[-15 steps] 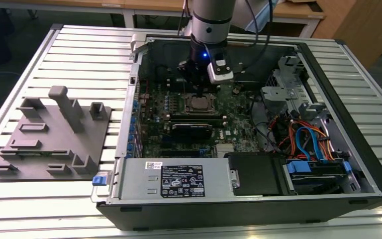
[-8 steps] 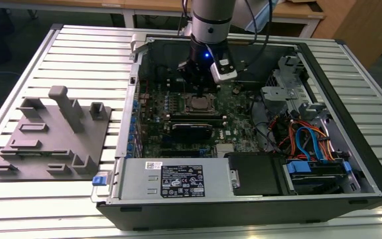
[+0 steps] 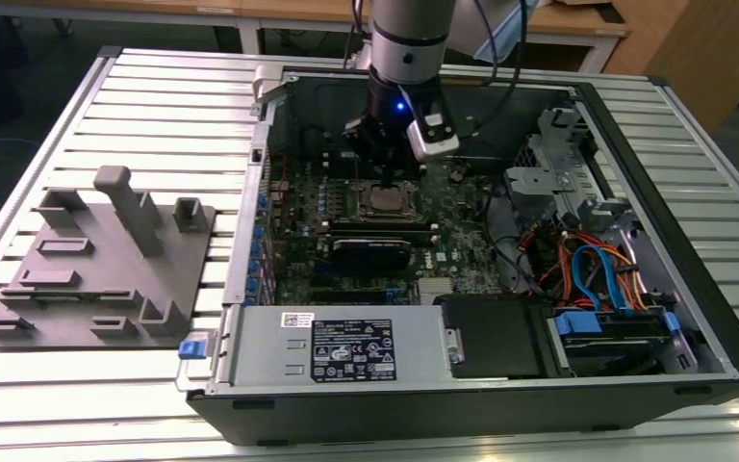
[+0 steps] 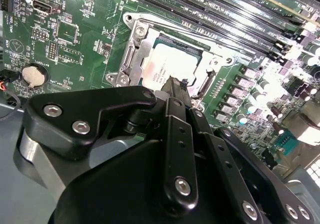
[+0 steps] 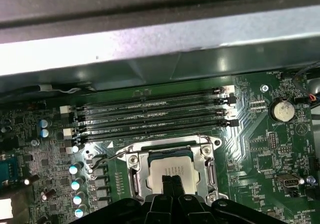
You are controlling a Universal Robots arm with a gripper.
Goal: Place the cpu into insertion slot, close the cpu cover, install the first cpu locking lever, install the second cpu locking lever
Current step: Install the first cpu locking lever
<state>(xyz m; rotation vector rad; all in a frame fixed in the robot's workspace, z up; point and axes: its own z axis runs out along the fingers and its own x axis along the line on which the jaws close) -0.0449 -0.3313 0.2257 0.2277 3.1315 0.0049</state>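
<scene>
The cpu [image 4: 165, 63] lies flat in the insertion slot [image 4: 131, 21] on the green motherboard, its silver top showing through the square cut-out. Around it the cpu cover [image 5: 136, 176] lies down as a silvery frame. A thin wire locking lever [image 5: 107, 156] sticks out sideways from one corner of the socket. My gripper [image 4: 177, 87] hangs right over the chip's near edge with its two black fingers pressed together and nothing between them. In the exterior view the gripper [image 3: 389, 181] points straight down at the cpu [image 3: 380, 200] inside the open computer case. In the first wrist view the fingertips [image 5: 168, 184] overlap the chip.
Long black memory slots [image 5: 155, 115] run beside the socket. A round coin battery [image 5: 281, 109] and blue-topped capacitors [image 5: 75, 184] sit nearby. The case wall [image 3: 267, 144], drive bays and cables [image 3: 595, 274] surround the board. A grey fixture tray [image 3: 88, 265] stands outside at the exterior view's left.
</scene>
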